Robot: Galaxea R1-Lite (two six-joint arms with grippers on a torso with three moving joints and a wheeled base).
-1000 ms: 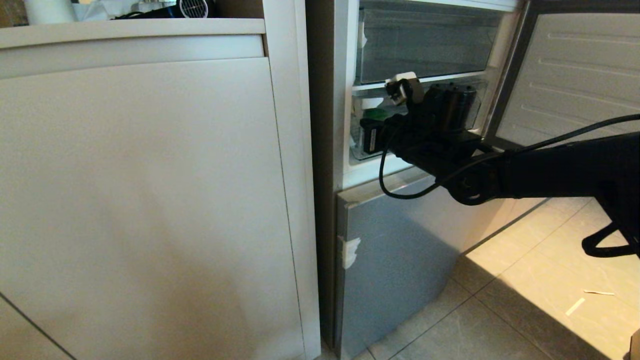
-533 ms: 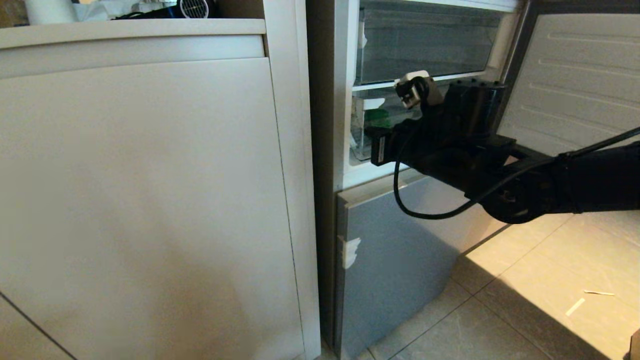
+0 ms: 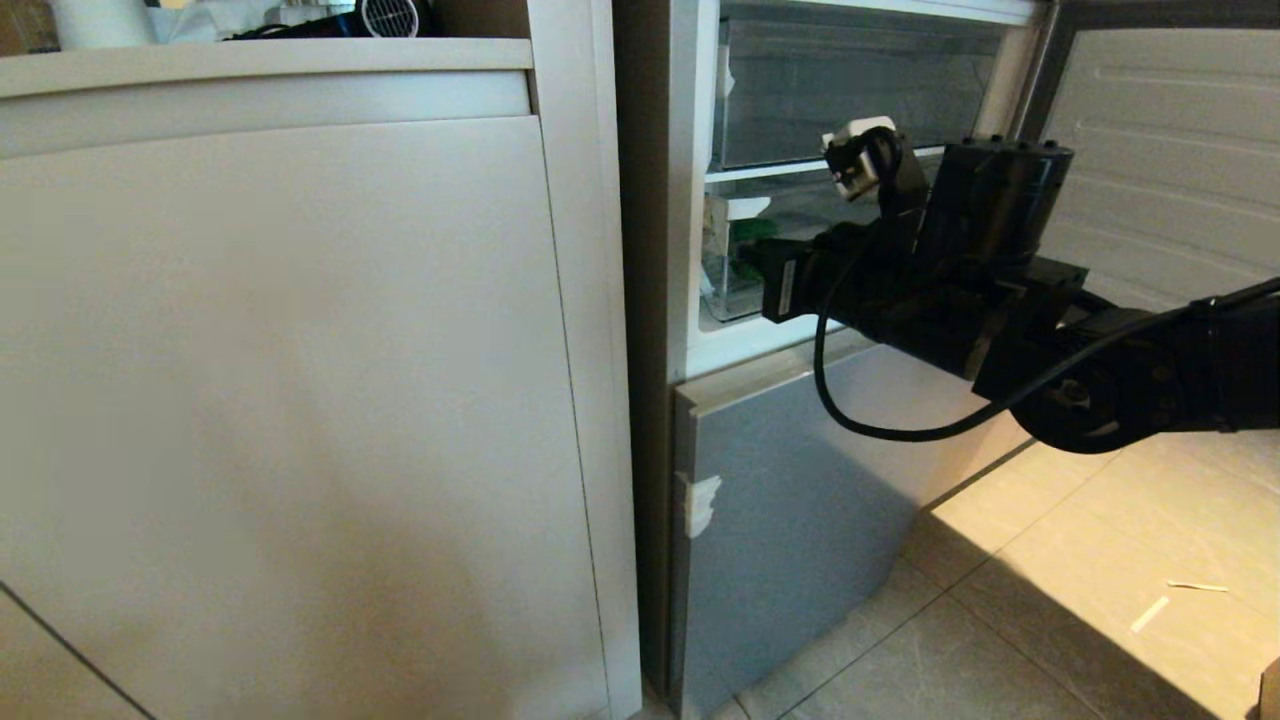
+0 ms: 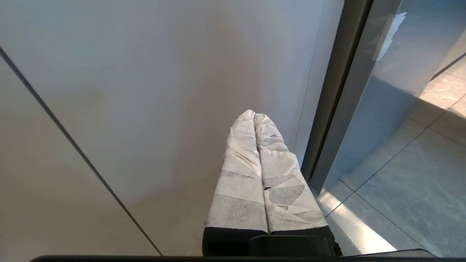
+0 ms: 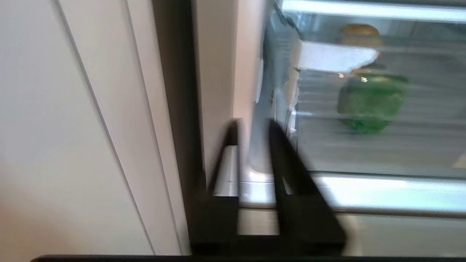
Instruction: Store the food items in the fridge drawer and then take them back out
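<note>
Head view: we look forward and down from above at the cabinet [image 3: 300, 350] on our left and the open fridge [image 3: 790, 480] on our right, with floor [image 3: 1080, 560] at the lower right; middling distance.

Left wrist view: we look along the left gripper [image 4: 256, 120] from close range at the cabinet [image 4: 145, 91] face, the fridge [image 4: 378, 94] panel and floor [image 4: 400, 189] at one side.

Right wrist view: we look past the right gripper [image 5: 253, 125], very near, at the cabinet [image 5: 72, 127] edge and the clear drawer [image 5: 364, 145].

Shared: all three take in the seam where cabinet meets fridge; head and right wrist both take in the drawer [image 3: 735, 270].
</note>
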